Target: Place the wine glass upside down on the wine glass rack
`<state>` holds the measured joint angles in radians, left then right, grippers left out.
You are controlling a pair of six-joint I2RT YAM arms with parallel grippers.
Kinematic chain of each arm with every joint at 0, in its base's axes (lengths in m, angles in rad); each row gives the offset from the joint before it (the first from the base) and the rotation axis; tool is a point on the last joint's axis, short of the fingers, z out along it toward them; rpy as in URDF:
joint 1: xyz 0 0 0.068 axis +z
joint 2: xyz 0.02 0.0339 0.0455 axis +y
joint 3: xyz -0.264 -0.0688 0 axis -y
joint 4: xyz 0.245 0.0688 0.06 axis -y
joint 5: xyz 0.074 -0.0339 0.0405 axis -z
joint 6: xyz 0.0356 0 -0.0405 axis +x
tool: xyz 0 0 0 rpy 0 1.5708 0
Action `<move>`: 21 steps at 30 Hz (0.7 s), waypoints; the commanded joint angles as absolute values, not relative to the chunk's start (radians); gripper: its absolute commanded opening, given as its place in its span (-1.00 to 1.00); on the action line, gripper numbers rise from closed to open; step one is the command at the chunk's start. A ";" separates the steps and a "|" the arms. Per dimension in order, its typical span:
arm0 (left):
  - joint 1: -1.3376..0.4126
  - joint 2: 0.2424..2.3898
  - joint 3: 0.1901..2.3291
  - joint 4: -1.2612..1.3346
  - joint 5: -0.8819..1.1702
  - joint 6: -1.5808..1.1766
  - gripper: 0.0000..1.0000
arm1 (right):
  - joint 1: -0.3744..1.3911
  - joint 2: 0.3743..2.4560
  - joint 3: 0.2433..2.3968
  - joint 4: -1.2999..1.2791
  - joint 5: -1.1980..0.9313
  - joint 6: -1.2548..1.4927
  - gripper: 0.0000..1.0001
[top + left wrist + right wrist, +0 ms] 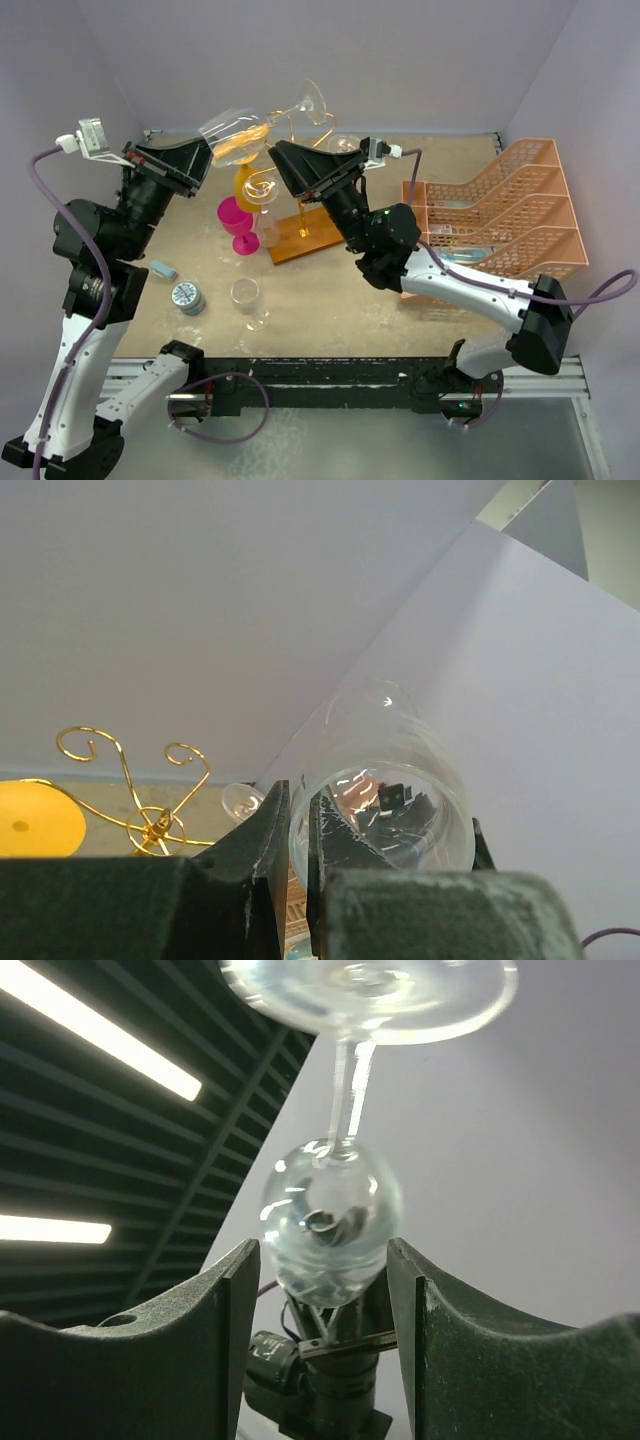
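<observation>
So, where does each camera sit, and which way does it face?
Top external: above and behind, facing down on the table; left arm and right arm show.
Left wrist: along the left gripper, which holds the wine glass, toward the wine glass rack.
Right wrist: upward to ceiling lights; open right gripper flanks the glass.
All share the wine glass.

The top camera looks down from high on the near side, far away. Only the right wrist camera tilts upward; both wrist cameras are very near the same clear stemmed wine glass (240, 135) (385, 800) (332, 1215).
</observation>
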<state>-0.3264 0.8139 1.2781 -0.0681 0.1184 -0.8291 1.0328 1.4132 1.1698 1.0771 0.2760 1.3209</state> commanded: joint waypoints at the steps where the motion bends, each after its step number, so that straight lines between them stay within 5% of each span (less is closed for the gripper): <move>1: -0.319 0.780 1.285 0.067 0.161 -0.859 -1.00 | 1.032 1.409 1.230 1.099 0.299 1.365 0.11; 15: -0.319 0.769 1.271 0.099 0.228 -0.865 -1.00 | 1.030 1.462 1.364 1.096 0.365 1.337 0.05; 21: -0.320 0.777 1.269 0.114 0.247 -0.875 -1.00 | 1.030 1.488 1.396 1.081 0.374 1.330 -0.14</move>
<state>-0.3264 0.7815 1.2636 0.0105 0.2283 -0.8539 1.0328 1.4849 1.3483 1.0508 0.3370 1.3365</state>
